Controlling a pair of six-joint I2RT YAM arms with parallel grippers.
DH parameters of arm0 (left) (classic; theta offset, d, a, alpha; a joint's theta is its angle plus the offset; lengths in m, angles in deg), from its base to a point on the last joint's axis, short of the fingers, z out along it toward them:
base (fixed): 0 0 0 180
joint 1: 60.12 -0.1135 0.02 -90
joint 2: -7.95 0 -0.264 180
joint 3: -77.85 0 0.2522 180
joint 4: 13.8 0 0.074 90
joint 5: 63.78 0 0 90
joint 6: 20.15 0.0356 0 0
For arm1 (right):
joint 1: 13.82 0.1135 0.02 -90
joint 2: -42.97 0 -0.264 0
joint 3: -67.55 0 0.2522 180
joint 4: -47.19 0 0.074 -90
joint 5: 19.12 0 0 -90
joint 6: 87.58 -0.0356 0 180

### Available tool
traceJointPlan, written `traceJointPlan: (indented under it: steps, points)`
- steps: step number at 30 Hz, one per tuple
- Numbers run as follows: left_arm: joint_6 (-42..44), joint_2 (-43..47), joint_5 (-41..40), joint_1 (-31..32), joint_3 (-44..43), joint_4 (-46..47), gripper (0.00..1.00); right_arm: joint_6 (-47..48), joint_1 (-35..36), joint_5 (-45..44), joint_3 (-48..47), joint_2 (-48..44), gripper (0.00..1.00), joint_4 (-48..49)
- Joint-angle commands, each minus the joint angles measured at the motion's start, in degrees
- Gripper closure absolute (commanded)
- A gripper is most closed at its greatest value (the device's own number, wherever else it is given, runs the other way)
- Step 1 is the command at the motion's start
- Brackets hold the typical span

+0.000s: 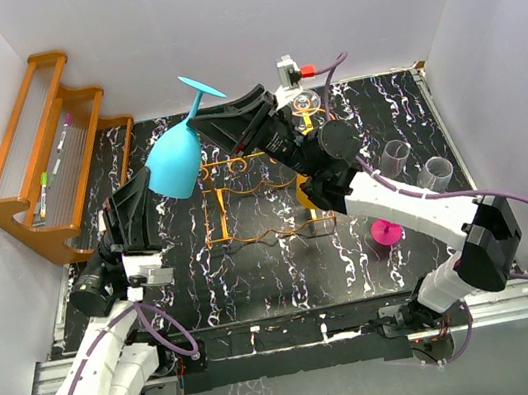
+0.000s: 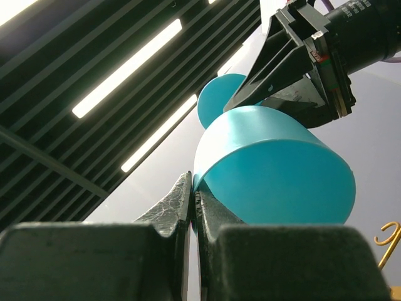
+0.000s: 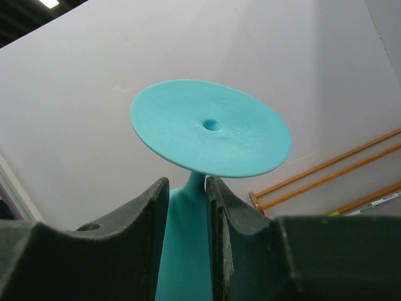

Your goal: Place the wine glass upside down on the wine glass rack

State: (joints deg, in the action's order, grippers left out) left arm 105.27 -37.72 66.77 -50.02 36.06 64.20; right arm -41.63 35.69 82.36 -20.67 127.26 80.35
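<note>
The left gripper point(image 1: 148, 188) was pinched shut on the rim of the inverted glass point(image 1: 175, 162), held aloft. The right gripper point(image 1: 202, 117) straddled the stem just below the foot's edge; whether it was clamped could not be told. The rack point(image 1: 244, 201) stood beneath both, with open air between.

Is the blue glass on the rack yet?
Not yet. Done: the wine glass is upside down, foot up, in the air. In hand: the left gripper pinches its rim; the right gripper has fingers either side of the stem. Left: setting it on the orange wine glass rack.
</note>
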Motion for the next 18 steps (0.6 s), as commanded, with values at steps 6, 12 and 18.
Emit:
traceJointPlan:
  steps: [6, 12, 18]
  points:
    - [0.88, 0.24, 0.65, 0.55, 0.44, 10.89, 1.00, -0.34, 1.63, -1.35, -1.91, 1.52, 0.73, 6.02]
    - [0.99, 0.28, 0.73, 0.63, 0.87, 10.89, 1.00, -0.79, 2.07, -2.25, -1.45, 2.08, 0.73, 7.82]
    - [1.14, 0.21, 1.14, 0.81, 0.96, 10.89, 1.00, -1.59, 2.16, -3.18, -0.88, 2.41, 0.69, 8.79]
